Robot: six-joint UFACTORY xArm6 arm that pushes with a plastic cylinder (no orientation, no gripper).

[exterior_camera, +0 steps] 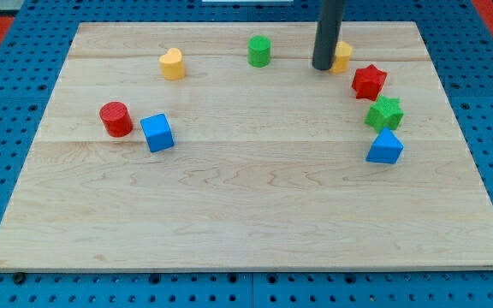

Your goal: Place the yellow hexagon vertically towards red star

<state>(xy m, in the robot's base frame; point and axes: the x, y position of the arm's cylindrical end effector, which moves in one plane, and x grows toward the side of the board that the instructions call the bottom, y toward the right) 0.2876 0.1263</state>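
The rod's bare tip [323,67] is touching the yellow hexagon's [343,56] left side, gripping nothing, with the red star [369,82] sitting just below-right.

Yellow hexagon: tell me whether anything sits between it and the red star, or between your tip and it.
Nothing visible does. My tip stands right against the yellow hexagon on its left side, partly hiding it. The red star lies just below and right of the hexagon, with only bare board between them.
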